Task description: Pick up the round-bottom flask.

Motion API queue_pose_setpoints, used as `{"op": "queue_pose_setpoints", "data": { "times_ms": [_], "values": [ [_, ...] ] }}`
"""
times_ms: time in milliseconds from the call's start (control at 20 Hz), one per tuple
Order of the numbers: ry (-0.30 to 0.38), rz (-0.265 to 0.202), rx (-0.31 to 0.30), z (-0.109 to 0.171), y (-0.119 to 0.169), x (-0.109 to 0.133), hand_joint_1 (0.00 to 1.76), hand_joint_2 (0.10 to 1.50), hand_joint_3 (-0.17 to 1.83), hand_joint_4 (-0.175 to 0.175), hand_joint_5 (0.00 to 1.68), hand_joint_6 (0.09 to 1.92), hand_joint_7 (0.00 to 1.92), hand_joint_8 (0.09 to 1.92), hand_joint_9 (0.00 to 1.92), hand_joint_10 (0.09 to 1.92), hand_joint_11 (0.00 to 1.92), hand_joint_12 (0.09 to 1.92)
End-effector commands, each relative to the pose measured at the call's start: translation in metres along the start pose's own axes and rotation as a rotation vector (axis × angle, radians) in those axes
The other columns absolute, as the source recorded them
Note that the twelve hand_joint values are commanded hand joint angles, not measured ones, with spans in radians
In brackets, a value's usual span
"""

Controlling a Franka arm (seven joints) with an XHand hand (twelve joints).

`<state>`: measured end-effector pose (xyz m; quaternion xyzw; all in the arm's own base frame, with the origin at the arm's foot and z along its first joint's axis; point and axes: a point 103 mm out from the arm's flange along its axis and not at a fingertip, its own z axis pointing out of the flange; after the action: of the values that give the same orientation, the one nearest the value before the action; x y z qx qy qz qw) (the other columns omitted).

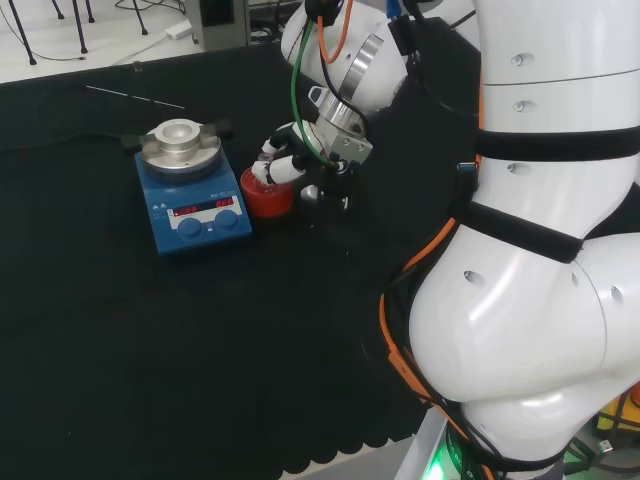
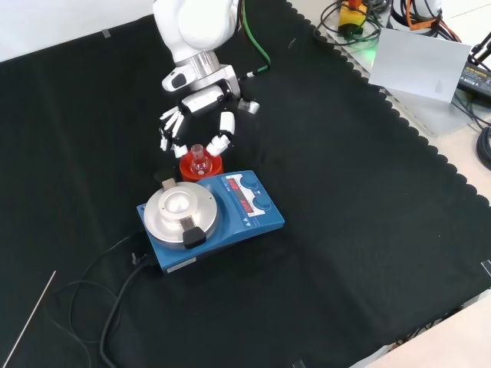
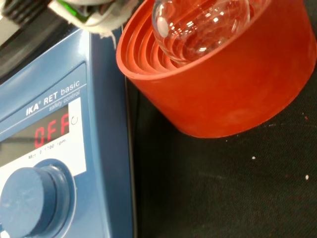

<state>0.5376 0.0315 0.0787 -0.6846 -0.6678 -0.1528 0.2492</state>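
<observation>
A clear round-bottom flask (image 2: 199,156) sits upright in a red ribbed ring stand (image 2: 201,169), right beside the blue stirrer. The black and white hand (image 2: 196,115) hangs just above and behind it in the front view. Its fingers (image 2: 169,128) reach down on one side of the flask's neck and the thumb (image 2: 221,139) on the other, with gaps to the glass. In the head view the hand (image 1: 283,160) hovers over the red stand (image 1: 268,196). The wrist view shows the flask's bulb (image 3: 198,22) resting in the stand (image 3: 223,84).
A blue magnetic stirrer (image 2: 211,215) with a round metal top plate (image 2: 181,212) stands against the red stand; its cable (image 2: 115,307) trails across the black cloth. A thin rod (image 1: 135,97) lies far back in the head view. The stirrer's front (image 3: 49,148) shows close in the wrist view.
</observation>
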Motion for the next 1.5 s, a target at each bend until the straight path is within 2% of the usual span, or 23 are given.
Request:
{"op": "queue_pose_setpoints", "data": {
  "times_ms": [50,600,1100,1200,1250,1350,1400,1500],
  "values": [
    [-0.002,0.002,-0.004,-0.001,0.001,-0.001,0.86,0.6,0.68,0.004,0.66,0.63,0.33,0.57,0.41,0.59,0.0,1.32],
    [-0.014,0.003,-0.007,0.004,0.002,0.001,0.86,0.61,0.68,0.004,0.7,0.67,0.34,0.58,0.41,0.59,0.0,1.33],
    [-0.038,0.011,-0.108,0.001,0.004,0.004,0.91,0.66,0.67,0.015,0.93,0.76,0.44,0.6,0.52,0.6,0.05,1.36],
    [-0.042,0.009,-0.123,0.0,0.004,0.006,0.99,0.84,0.42,0.119,1.01,0.87,0.47,0.6,0.55,0.59,0.08,1.36],
    [-0.048,0.009,-0.134,-0.001,0.004,0.007,1.02,0.9,0.32,0.147,1.04,0.88,0.48,0.59,0.57,0.58,0.1,1.36],
    [-0.039,0.003,-0.152,-0.002,0.004,0.01,1.05,0.94,0.24,0.169,1.09,0.84,0.52,0.58,0.61,0.57,0.14,1.35],
    [-0.043,0.001,-0.162,-0.003,0.004,0.012,1.06,0.91,0.27,0.173,1.12,0.82,0.54,0.57,0.64,0.55,0.16,1.34],
    [-0.053,0.003,-0.178,-0.006,0.004,0.014,1.08,0.8,0.48,0.175,1.15,0.82,0.59,0.54,0.69,0.51,0.21,1.33]
  ]
}}
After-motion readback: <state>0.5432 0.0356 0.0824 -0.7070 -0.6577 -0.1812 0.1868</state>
